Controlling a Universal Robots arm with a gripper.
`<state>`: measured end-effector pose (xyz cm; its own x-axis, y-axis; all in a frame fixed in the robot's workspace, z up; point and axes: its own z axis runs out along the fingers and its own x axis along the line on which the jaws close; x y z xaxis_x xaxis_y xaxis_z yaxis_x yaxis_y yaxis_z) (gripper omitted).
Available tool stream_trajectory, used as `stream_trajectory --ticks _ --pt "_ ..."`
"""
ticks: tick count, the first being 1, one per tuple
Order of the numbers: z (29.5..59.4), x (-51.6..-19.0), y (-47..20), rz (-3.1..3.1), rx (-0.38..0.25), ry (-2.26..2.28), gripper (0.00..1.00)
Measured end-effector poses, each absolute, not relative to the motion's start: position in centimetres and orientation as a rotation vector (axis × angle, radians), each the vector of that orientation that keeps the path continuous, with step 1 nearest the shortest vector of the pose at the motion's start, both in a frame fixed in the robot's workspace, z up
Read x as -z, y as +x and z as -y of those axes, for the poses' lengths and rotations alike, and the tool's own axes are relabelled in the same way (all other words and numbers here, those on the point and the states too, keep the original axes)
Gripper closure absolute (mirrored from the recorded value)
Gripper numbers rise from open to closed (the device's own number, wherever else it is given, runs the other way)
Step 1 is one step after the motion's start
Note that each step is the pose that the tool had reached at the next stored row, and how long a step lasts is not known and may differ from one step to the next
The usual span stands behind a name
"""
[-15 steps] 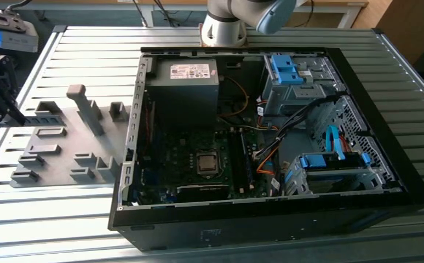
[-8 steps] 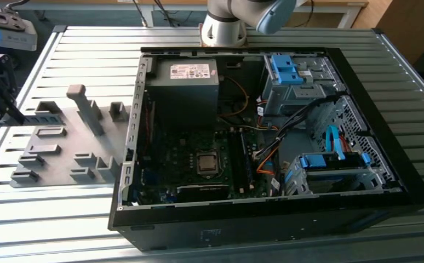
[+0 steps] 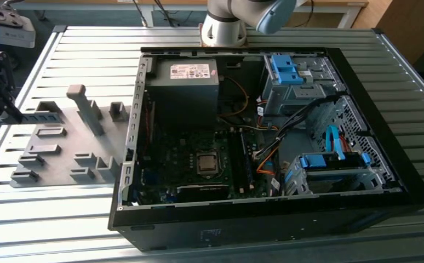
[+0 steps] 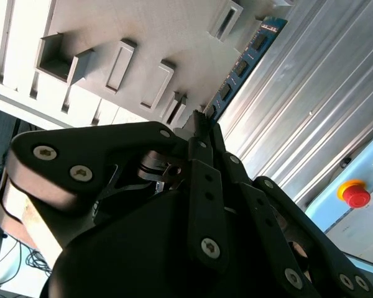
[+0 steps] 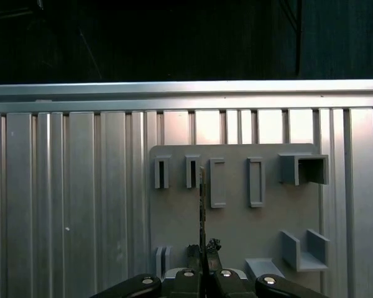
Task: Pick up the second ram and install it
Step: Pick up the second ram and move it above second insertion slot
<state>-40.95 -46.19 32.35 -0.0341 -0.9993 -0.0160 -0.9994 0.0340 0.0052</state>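
Note:
My gripper (image 4: 202, 121) is shut on the second ram (image 4: 242, 62), a thin blue-green stick with dark chips that reaches out from the fingertips over the grey holder plate (image 4: 143, 37). In the first wrist view the second ram (image 5: 202, 198) shows edge-on as a thin line rising from the gripper (image 5: 202, 249), above the holder plate (image 5: 236, 230). In the exterior view the gripper (image 3: 11, 116) is at the far left, and the second ram (image 3: 43, 116) points from it toward the holder plate (image 3: 58, 148).
An open black computer case (image 3: 387, 181) lies on the slatted metal table (image 3: 73, 49), on the exterior view's right of the holder plate. Inside are the motherboard (image 3: 197, 164), a power supply (image 3: 186, 82), cables and blue drive bays. The arm's base (image 3: 223, 27) stands behind the case. A red stop button (image 4: 354, 194) sits on the table.

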Motion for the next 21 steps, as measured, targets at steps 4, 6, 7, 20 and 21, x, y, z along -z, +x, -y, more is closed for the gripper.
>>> stream_trajectory --ticks 4,6,7,20,21 --pt "46.2 -32.6 -40.9 -2.253 -0.023 -2.178 0.86" --pt "46.2 -32.7 -40.9 -2.253 -0.023 -2.178 0.86" --pt "46.2 -32.8 -40.9 -2.253 -0.023 -2.178 0.86" --pt "46.2 -33.9 -40.9 -2.253 -0.023 -2.178 0.86" --pt "46.2 -34.0 -40.9 -2.253 -0.023 -2.178 0.86"
